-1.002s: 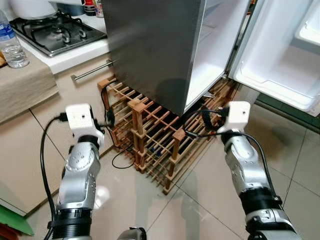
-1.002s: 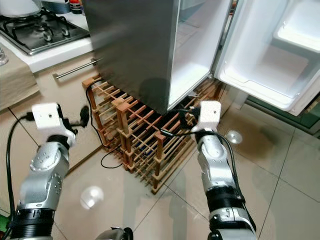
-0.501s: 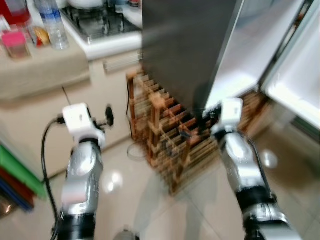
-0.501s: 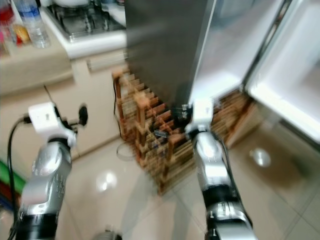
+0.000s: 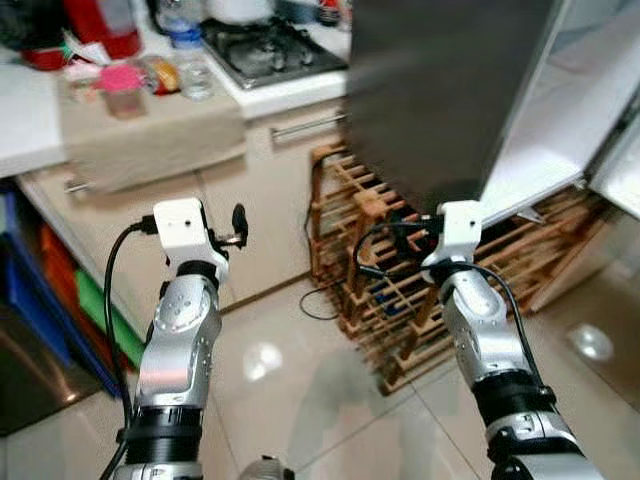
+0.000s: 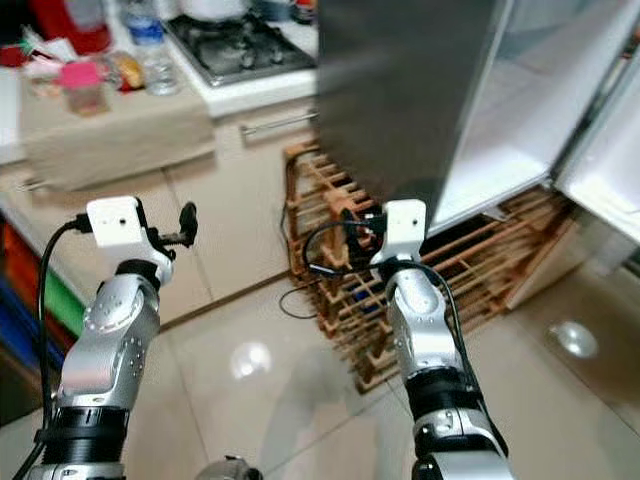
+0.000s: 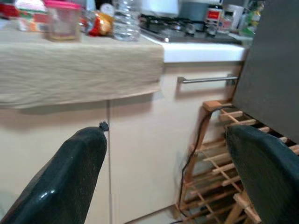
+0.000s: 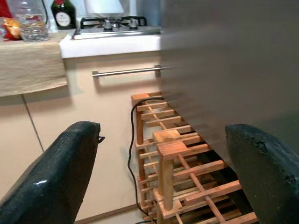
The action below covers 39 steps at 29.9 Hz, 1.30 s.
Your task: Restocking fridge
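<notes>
The steel fridge point(image 5: 440, 90) stands at the upper right with its door point(image 5: 622, 170) swung open and white shelves point(image 5: 565, 130) showing. On the counter's beige cloth point(image 5: 150, 140) at the upper left stand a water bottle point(image 5: 190, 55), a pink-lidded jar point(image 5: 122, 90), a snack packet point(image 5: 160, 75) and a red container point(image 5: 100, 25). My left gripper point(image 7: 166, 135) is open and empty, held up in front of the cabinet below the counter. My right gripper point(image 8: 163, 130) is open and empty too, facing the wooden rack by the fridge's side.
A wooden wine rack point(image 5: 400, 290) sits under and beside the fridge, with a black cable point(image 5: 320, 300) trailing onto the glossy tile floor point(image 5: 300, 400). A gas hob point(image 5: 275, 45) and a drawer handle point(image 5: 305, 125) lie beyond. Blue, green and orange items point(image 5: 60, 300) stand at the left.
The whole picture has swung left: the fridge has slid to the right and the counter with its bottle and jar has come into view. Both arms keep the same raised pose.
</notes>
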Available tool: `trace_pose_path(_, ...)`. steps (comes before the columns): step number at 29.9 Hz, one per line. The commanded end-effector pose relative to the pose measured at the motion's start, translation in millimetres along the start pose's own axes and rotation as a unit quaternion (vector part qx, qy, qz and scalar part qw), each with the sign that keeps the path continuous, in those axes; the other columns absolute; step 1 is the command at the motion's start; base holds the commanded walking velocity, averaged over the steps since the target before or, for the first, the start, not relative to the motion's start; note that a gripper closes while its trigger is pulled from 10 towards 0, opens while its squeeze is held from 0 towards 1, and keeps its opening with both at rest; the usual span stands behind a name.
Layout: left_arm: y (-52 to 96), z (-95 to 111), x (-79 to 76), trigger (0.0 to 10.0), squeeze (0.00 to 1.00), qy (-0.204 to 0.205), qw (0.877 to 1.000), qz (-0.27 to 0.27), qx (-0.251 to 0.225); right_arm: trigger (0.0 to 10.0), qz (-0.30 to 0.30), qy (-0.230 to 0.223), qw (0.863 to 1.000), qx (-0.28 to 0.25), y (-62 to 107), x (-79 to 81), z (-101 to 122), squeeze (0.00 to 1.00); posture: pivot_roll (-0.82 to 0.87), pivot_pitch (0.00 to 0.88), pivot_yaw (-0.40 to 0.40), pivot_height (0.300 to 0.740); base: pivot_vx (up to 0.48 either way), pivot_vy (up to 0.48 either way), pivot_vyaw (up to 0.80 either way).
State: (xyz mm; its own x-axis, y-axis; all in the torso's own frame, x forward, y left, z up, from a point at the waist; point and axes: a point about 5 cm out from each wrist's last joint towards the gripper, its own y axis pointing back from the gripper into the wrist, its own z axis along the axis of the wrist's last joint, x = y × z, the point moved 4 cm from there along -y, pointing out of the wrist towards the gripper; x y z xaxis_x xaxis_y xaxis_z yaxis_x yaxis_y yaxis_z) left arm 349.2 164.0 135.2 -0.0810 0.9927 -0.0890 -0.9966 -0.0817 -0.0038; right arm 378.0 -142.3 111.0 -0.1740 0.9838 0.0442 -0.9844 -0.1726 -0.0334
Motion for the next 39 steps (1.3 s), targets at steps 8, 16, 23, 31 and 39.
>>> trace_pose_path(8, -8.3, -4.2, 1.8, 10.0, 0.00, 0.007, 1.000, 0.022, 0.003, 10.0, 0.010, 0.012, 0.999, -0.028, -1.9, 5.8, 13.5, 0.00, -0.04, 0.000, 0.017, 0.740, 0.000, -0.180, 0.44)
trace_pose_path(16, -14.8, 2.5, 13.3, 10.0, 0.00, -0.016, 0.998, 0.061, -0.003, 10.0, 0.039, 0.033, 0.999, -0.017, -3.2, 16.6, 10.9, 0.00, -0.05, 0.000, 0.017, 0.740, 0.000, -0.180, 0.44)
trace_pose_path(23, -17.4, 3.8, 20.1, 10.0, 0.00, -0.029, 0.996, 0.083, -0.008, 10.0, 0.023, 0.014, 1.000, -0.009, 1.8, 12.6, 3.7, 0.00, -0.04, 0.000, 0.015, 0.740, 0.000, -0.343, 0.21)
trace_pose_path(31, -26.8, 21.3, 23.3, 10.0, 0.00, -0.019, 0.997, 0.072, -0.035, 10.0, 0.043, 0.006, 0.999, -0.009, -1.2, 26.6, 3.0, 0.00, -0.03, 0.000, 0.009, 0.740, 0.000, -0.084, 0.62)
trace_pose_path(39, -32.7, 30.2, -9.3, 10.0, 0.00, -0.027, 0.998, -0.012, -0.055, 10.0, 0.041, 0.010, 0.999, -0.020, -3.9, 22.0, 8.2, 0.07, -0.04, 0.000, 0.068, 0.740, 0.000, 0.000, 0.51)
